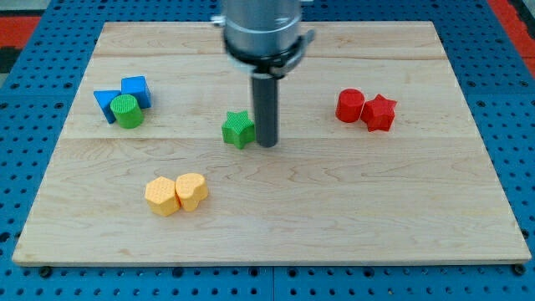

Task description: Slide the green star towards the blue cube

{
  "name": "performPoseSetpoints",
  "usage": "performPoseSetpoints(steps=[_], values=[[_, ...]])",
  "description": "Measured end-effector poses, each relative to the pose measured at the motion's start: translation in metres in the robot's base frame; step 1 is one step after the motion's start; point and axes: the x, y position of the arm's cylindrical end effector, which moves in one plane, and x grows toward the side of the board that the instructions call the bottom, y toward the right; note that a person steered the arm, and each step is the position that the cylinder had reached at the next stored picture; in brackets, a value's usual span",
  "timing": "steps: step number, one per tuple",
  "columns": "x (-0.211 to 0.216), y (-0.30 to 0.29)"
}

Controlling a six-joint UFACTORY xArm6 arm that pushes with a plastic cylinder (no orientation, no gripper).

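We carry no claw, so there is nothing to open, close or hold; we work with my tip (267,144), the lower end of the dark rod, resting on the counter (276,226). It stands right against the green star (238,130), on the star's side toward the view's right. We judge that placement deliberate: the blue cube (135,89) lies off to the view's left of my tip and a little toward the top, so a push from here should send the star that way.

Beyond the star, the cube sits bunched with a blue triangular block (106,104) and a green cylinder (127,111), the cylinder nearest the star's likely path.

Below and left of my tip, two yellow blocks (175,194) touch each other. Well to its right, a red cylinder (350,105) and a red star (379,112) sit together, away from the work.
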Motion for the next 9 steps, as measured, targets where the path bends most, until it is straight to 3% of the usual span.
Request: performPoseSetpoints(steps=[2, 3, 4, 5, 6, 8, 9], values=[[0.01, -0.155], [-0.015, -0.138], [-0.018, -0.06], [-0.023, -0.041], [-0.049, -0.045], [-0.03, -0.13], [-0.037, -0.139]])
